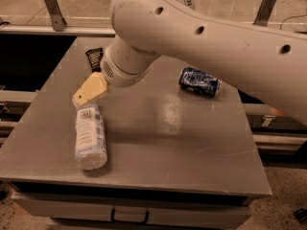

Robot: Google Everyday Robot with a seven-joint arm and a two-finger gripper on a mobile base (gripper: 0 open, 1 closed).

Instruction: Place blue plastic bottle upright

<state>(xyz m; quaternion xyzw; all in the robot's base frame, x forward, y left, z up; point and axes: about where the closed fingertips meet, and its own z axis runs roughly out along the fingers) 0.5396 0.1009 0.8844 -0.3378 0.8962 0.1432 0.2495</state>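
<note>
- Grey table [192,162] bears the blue plastic bottle [89,137], lying on its side near the left front edge, label up.
- Just beyond, the cream gripper [81,98] sits at the bottle's far end; whether it is apart or together I cannot tell.
- Farther right lies a crushed blue can [200,81].
- Farthest, a dark snack packet [94,59].

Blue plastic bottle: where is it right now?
In the camera view, the blue plastic bottle lies on its side near the table's front-left corner, its far end by the gripper, well left of the crushed can.
</note>
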